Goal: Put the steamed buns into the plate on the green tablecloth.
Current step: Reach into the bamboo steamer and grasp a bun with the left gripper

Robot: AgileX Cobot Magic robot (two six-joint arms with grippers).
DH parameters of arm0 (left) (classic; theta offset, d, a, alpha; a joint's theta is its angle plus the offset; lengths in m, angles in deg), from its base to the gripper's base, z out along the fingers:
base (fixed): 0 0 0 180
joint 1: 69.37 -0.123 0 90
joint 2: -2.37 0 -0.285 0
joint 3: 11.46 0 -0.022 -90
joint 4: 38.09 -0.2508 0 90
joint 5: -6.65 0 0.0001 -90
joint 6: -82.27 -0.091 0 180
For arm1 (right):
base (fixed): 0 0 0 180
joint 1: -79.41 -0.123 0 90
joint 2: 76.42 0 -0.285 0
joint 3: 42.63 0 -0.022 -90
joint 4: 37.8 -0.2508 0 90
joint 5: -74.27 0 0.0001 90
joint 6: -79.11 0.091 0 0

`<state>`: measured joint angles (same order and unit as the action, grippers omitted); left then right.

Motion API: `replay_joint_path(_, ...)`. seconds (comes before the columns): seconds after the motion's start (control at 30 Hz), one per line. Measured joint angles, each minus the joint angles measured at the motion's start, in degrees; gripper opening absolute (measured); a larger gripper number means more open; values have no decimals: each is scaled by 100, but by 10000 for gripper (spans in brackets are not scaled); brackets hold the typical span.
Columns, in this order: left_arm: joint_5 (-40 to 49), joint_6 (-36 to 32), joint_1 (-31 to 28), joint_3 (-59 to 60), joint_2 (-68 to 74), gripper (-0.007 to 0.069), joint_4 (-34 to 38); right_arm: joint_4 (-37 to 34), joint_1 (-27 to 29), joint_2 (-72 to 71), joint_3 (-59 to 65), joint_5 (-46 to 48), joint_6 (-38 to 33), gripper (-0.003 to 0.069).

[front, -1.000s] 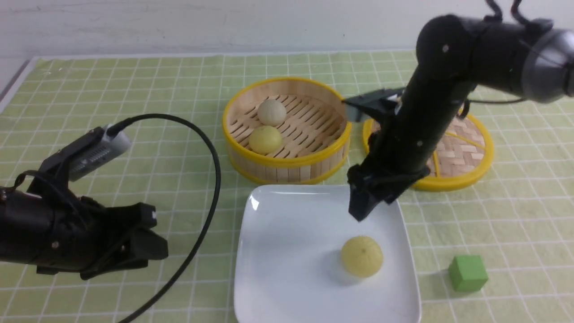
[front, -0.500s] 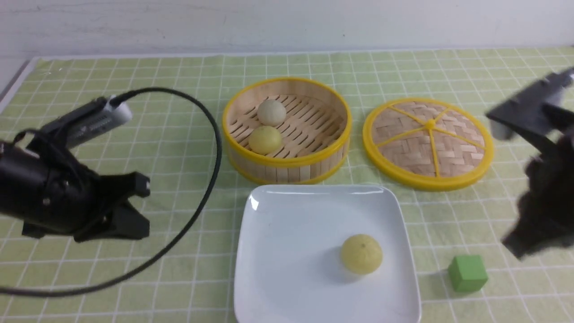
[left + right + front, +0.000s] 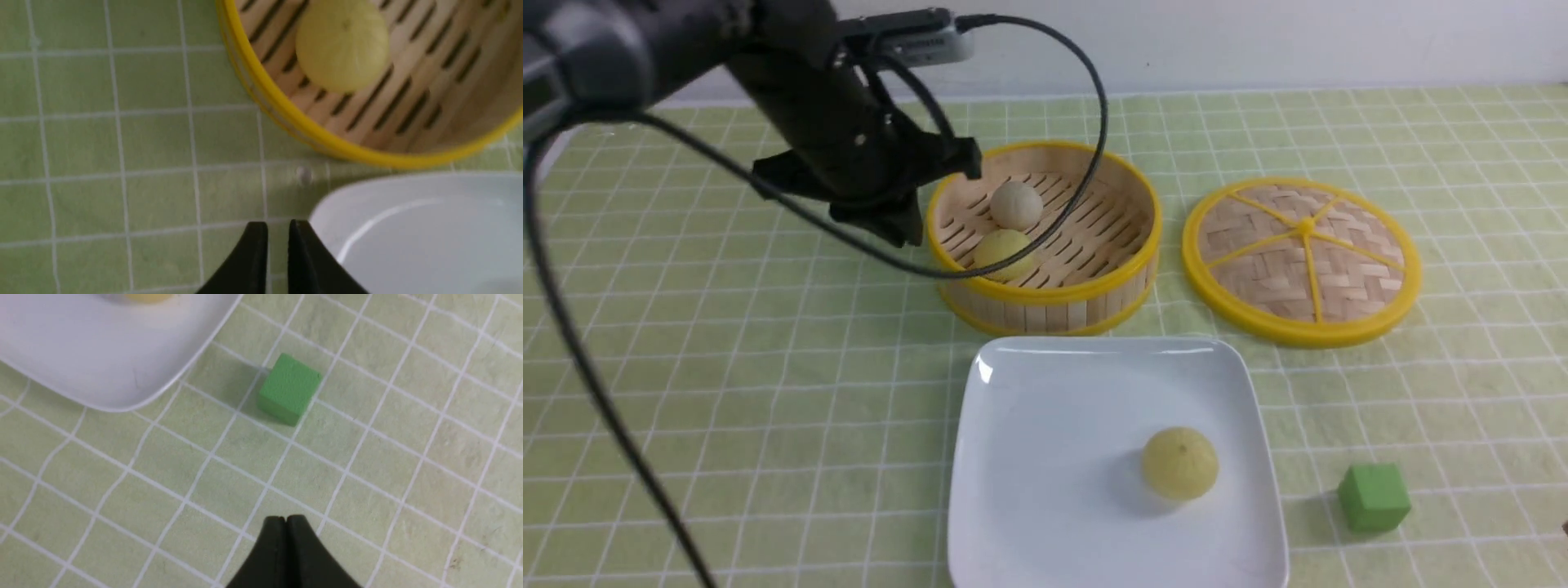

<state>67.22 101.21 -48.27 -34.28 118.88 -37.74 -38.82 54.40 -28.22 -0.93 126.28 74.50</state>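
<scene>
On the green tablecloth (image 3: 727,367) lies the white square plate (image 3: 1054,457) with one pale yellow bun (image 3: 1180,463) on it. An off-white bun (image 3: 1017,204) and a pale yellow bun (image 3: 1005,251) sit in the bamboo steamer (image 3: 1094,294). My left gripper (image 3: 903,233) hangs above the cloth just outside the steamer's left rim, empty, fingers almost together. The left wrist view shows my left gripper (image 3: 278,226), the yellow bun (image 3: 342,45) and a plate corner (image 3: 429,237). My right gripper (image 3: 286,520) is shut and empty above the cloth near the plate corner (image 3: 81,355); it is out of the front view.
The woven steamer lid (image 3: 1303,261) lies right of the steamer. A green cube (image 3: 1374,496) sits right of the plate; it also shows in the right wrist view (image 3: 289,388). The left arm's cable (image 3: 1086,163) loops over the steamer.
My right arm has drawn back from over the plate to the right and left the front view. My left arm has swung from the near left up to the steamer's left rim.
</scene>
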Motion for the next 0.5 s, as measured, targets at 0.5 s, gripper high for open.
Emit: replay_joint_path(0.5,182,175,33,-2179,2158,405,444,-101,0,-10,28,-166,0,-11)
